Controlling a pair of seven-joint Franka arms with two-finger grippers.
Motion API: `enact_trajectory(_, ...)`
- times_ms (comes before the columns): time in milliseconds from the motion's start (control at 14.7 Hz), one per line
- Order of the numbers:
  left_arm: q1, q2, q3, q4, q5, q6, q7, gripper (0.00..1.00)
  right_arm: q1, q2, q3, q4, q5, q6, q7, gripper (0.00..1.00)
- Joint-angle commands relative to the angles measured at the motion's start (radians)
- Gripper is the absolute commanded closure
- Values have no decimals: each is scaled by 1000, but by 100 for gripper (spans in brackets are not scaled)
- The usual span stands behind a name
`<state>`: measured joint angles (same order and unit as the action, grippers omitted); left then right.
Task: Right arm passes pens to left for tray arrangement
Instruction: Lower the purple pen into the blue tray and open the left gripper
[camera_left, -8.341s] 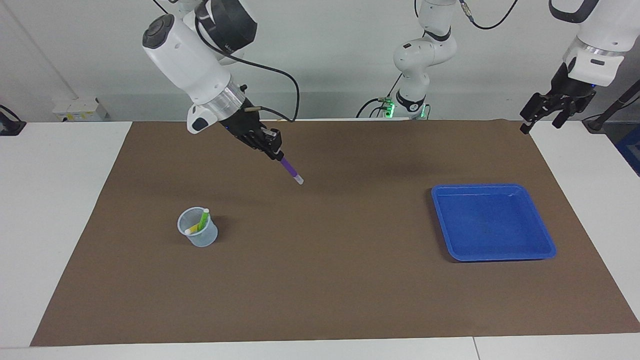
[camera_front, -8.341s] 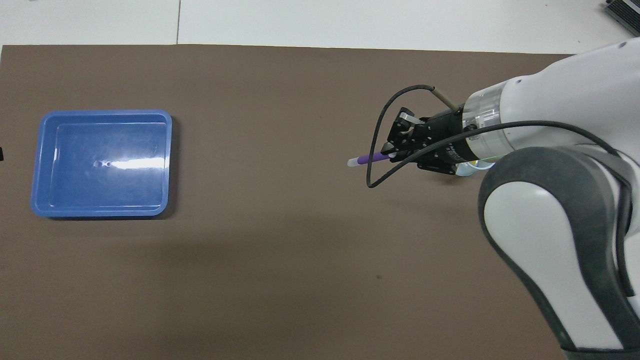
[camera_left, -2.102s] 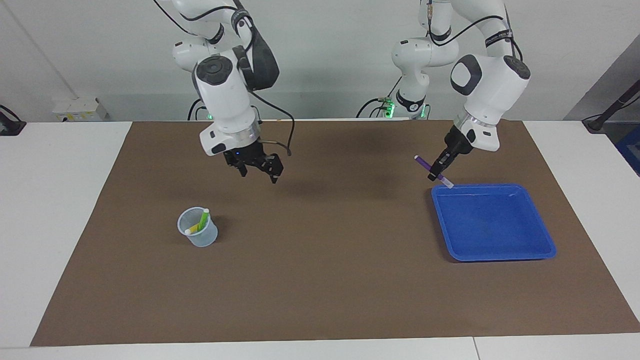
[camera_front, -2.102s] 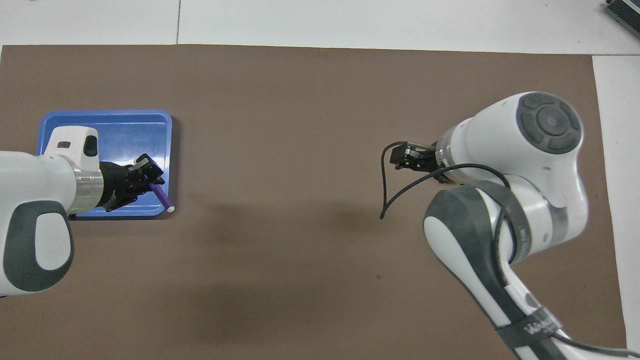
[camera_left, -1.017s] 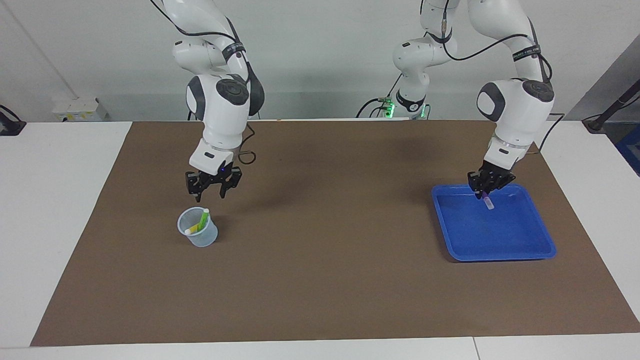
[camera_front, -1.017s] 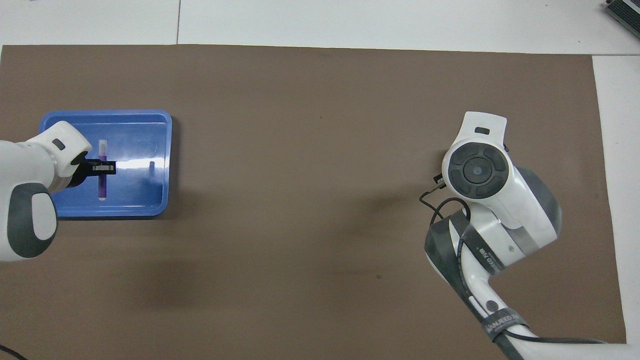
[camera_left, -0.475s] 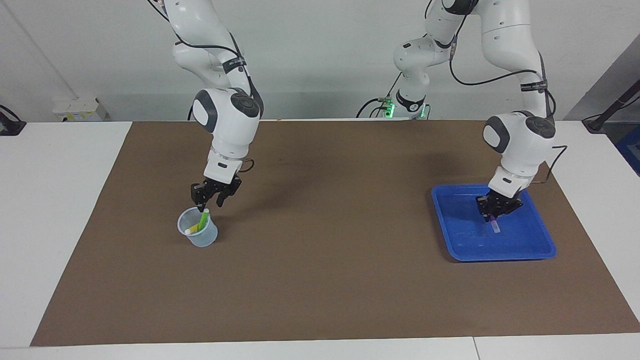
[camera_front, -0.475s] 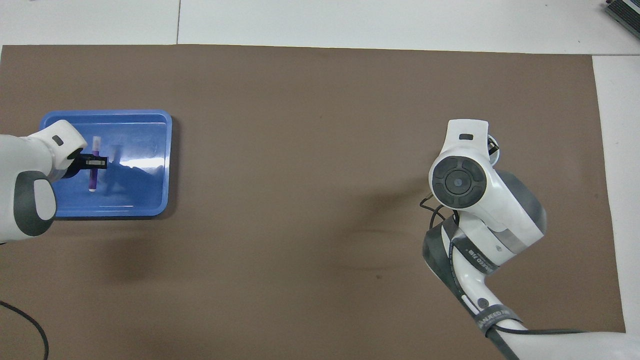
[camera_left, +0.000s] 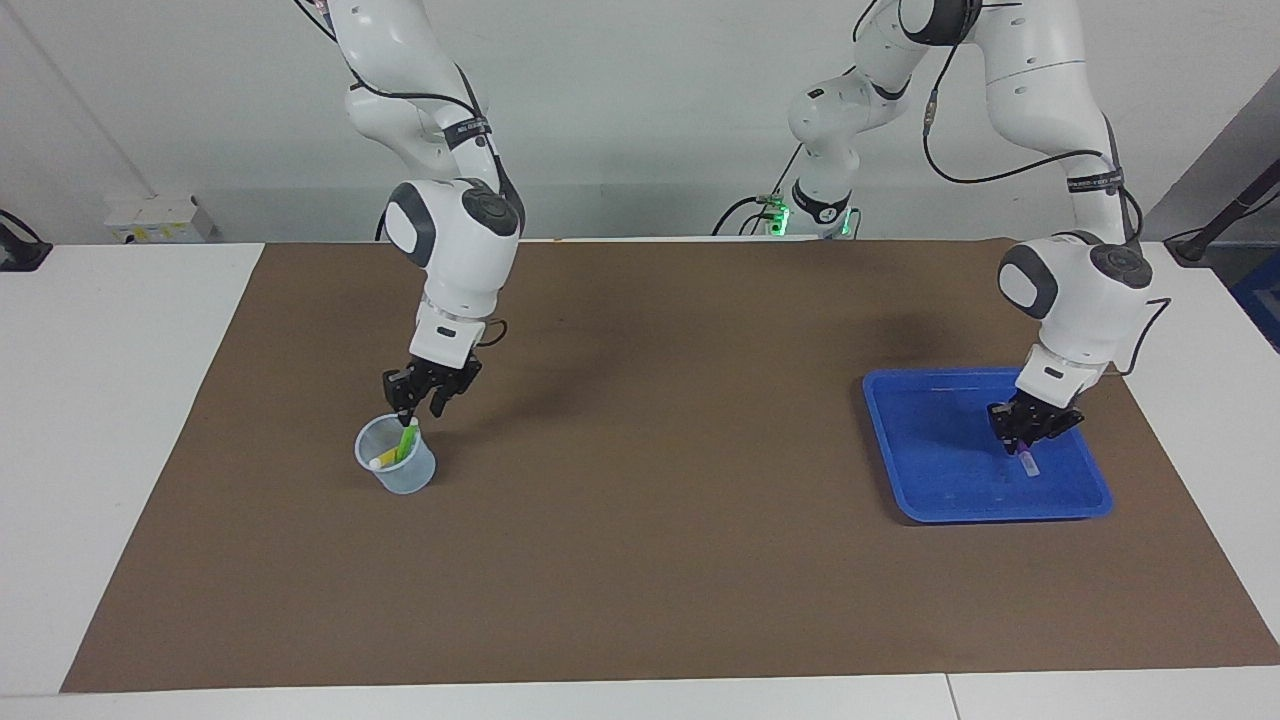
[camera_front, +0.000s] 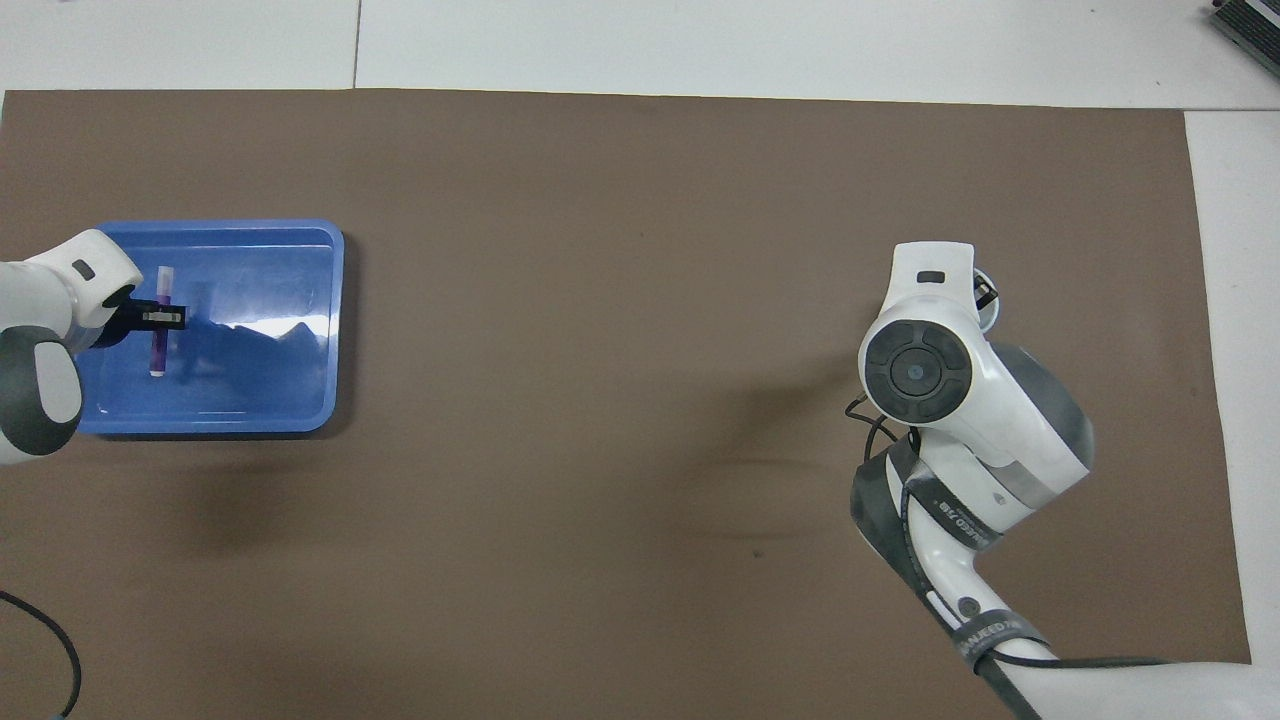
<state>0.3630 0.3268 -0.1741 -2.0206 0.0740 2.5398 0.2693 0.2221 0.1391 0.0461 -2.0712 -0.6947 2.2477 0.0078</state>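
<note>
The blue tray (camera_left: 935, 455) lies on the brown mat at the left arm's end of the table; it also shows in the overhead view (camera_front: 270, 385). My left gripper (camera_left: 1030, 432) is low inside the tray, shut on the purple pen (camera_left: 1029, 463), whose whitish end points level toward the facing camera; gripper (camera_front: 160, 317) and pen (camera_front: 158, 350) show from overhead too. My right gripper (camera_left: 420, 408) is open just above the translucent cup (camera_left: 400, 475), at the top of the green pen (camera_left: 407, 440). The yellow pen (camera_left: 383, 460) leans beside it in the cup.
The brown mat (camera_left: 650, 520) covers most of the white table. In the overhead view the right arm's wrist covers its gripper and nearly all of the cup (camera_front: 990, 305).
The left gripper has carried the purple pen lower and toward the left arm's end of the tray. The right gripper has moved down and across to the cup.
</note>
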Motion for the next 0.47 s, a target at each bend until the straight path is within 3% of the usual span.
enact_trajectory(0, 36, 9, -2, 7, 23, -36, 7, 100, -32, -12, 5, -20, -31, 33, -28, 54)
enact_trajectory(407, 42, 1, -2, -30, 23, -43, 7, 100, -46, -10, 5, -21, -31, 50, -42, 60)
